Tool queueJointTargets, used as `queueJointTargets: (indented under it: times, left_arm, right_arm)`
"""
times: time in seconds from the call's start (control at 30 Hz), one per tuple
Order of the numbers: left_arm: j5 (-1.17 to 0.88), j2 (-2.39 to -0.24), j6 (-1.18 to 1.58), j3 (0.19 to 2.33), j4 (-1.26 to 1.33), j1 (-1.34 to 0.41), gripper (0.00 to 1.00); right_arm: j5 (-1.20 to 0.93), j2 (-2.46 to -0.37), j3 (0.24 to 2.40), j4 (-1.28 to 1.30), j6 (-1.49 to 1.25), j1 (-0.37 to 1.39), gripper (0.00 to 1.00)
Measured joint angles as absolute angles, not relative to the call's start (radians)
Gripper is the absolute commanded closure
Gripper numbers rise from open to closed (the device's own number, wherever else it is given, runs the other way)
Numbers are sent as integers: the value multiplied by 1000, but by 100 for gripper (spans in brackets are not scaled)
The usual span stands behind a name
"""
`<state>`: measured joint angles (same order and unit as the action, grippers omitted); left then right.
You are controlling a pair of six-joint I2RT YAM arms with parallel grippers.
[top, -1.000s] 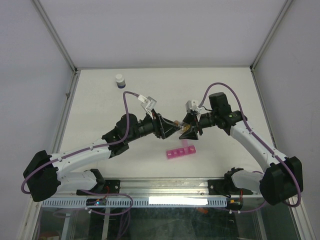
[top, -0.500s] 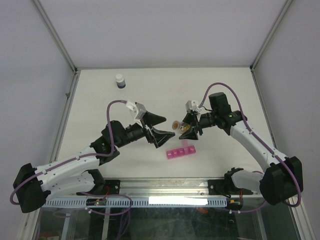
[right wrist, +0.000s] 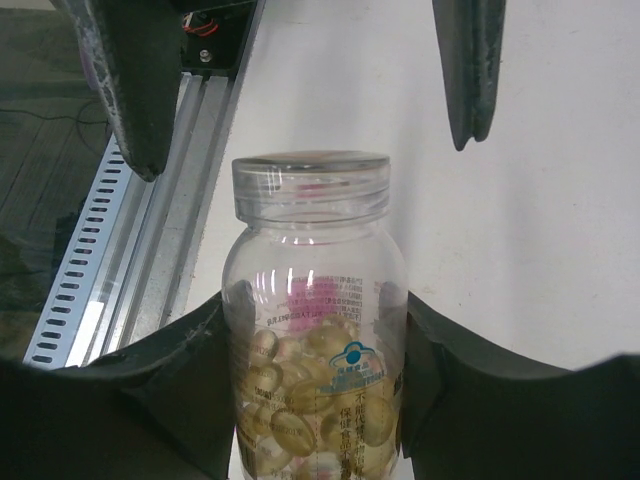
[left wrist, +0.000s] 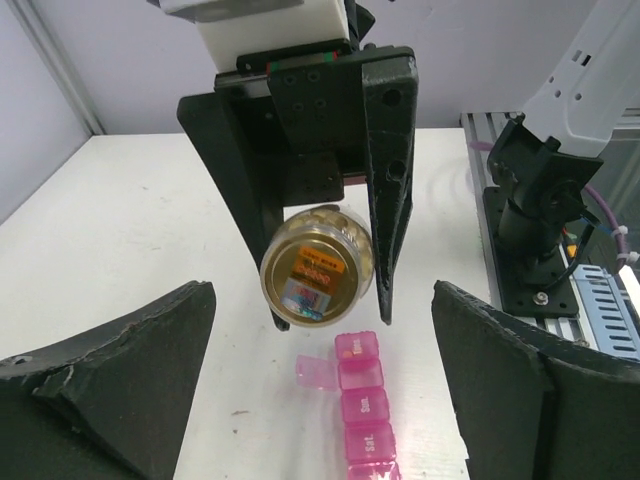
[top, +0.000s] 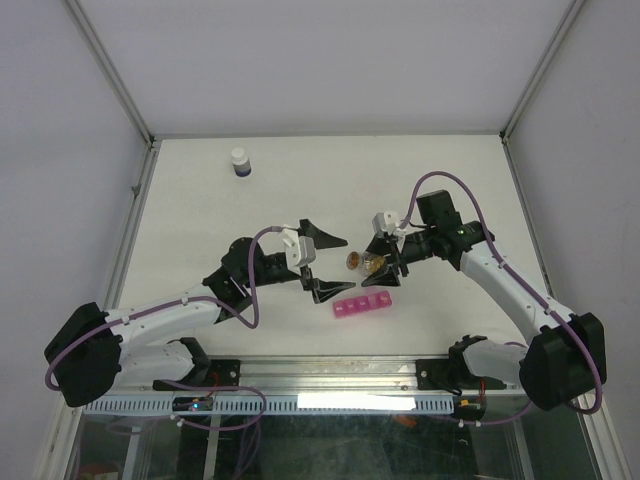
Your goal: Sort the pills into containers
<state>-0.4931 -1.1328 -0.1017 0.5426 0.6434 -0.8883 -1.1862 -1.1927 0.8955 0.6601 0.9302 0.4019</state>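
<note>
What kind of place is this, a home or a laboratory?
Probably a laboratory test cell: a white table inside a metal frame, with a left arm and a right arm bolted to a rail.

Robotics lab test cell. White tabletop (top: 200, 210) boxed in by plain pale panels (top: 320, 60) set in aluminium frame posts (top: 110, 70). Left arm (top: 160, 315) and right arm (top: 510, 285) bolted to an extruded metal rail (top: 330, 371) at the near edge. Slotted cable duct (top: 130, 403) runs alongside the rail; purple cabling (top: 432, 175) loops over the arms. Bare, purpose-built rig, workbench style.
</note>
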Motion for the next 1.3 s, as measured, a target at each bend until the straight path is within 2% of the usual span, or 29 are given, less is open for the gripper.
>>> queueJointTargets:
  times: [0.17,0.33,0.47,0.67,0.77,0.83,1.03,1.1,1.17,1.2,1.23,1.3]
  left_arm:
    - [-500,-1159,-105,574,653,-888,24]
    - [-501,-1178,-93,582,659,-888,32]
    - [-504,-1200,-82,589,662,-888,45]
    - [-521,-1225,-59,604,662,-888,74]
    - [-527,-1225,-44,611,648,-888,95]
    - [-525,-1225,-23,624,621,-888,100]
    - [-438,-1219,197,642,562,-888,100]
    - [-338,-1209,309,642,525,-915,100]
    - [-206,-1196,403,656,455,-963,95]
    - [-152,-1192,435,668,420,-983,91]
    - [-93,-1190,470,687,377,-1005,83]
    - [-23,-1190,514,712,326,-1029,55]
  right_arm:
    - [-1186,-1192,896,670,947,402,100]
    - [-1186,-1193,896,676,951,403,100]
    - [-1186,-1193,896,678,952,404,100]
    - [-1185,-1193,896,681,952,403,100]
    - [-1184,-1193,896,684,952,403,100]
    - [-1183,-1193,896,686,950,402,100]
    - [-1174,-1205,900,684,921,399,100]
    - [-1167,-1213,900,683,908,397,100]
    - [-1157,-1216,900,688,903,397,100]
    - [-1155,-1217,900,694,903,394,100]
    - [-1153,-1217,900,698,902,392,100]
    - [-1150,-1217,900,697,900,390,100]
